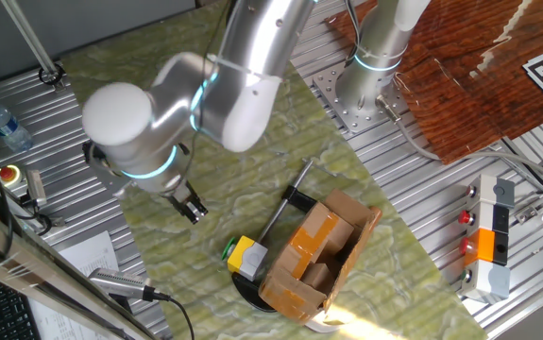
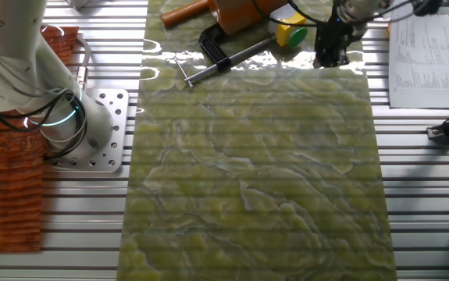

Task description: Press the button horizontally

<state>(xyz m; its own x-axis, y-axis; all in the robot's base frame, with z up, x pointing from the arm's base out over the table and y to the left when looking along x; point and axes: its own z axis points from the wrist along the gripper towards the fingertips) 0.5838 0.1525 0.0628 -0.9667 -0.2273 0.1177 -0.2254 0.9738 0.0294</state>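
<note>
Facing pincer (image 1: 192,208), button (image 1: 226,251) edge-on — pincer fingertips' gap unreadable.

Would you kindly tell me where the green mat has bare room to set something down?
The green mat is bare across its wide stretch from the arm's base plate to the papers. It is crowded at the end holding the cardboard box, clamp, button and gripper.

The silver arm bends at its elbow, wrist angled down, and the black gripper (image 1: 191,207) (image 2: 331,48) hangs low over the tabletop (image 2: 255,172).
</note>
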